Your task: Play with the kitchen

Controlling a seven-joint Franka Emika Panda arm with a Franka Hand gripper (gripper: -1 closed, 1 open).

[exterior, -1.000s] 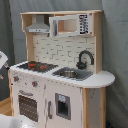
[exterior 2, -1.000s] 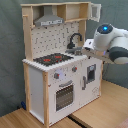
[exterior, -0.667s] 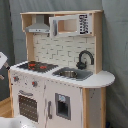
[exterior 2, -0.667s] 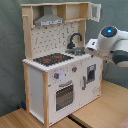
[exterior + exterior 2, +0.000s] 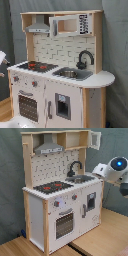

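We see the kitchen [image 5: 60, 75] standing upright against a grey backdrop in both exterior views, on a wooden floor [image 5: 100, 238] in the second exterior view, its hob [image 5: 52, 187], sink [image 5: 71, 73] and black faucet [image 5: 84, 57] untouched. Only part of the arm [image 5: 114, 170] shows, a white joint body with a blue light at the second exterior view's right, just beside the counter's end; the gripper is in sight beside it, and it is open. Our worry is that the arm could knock the counter's end or topple the kitchen if it swings in blind.
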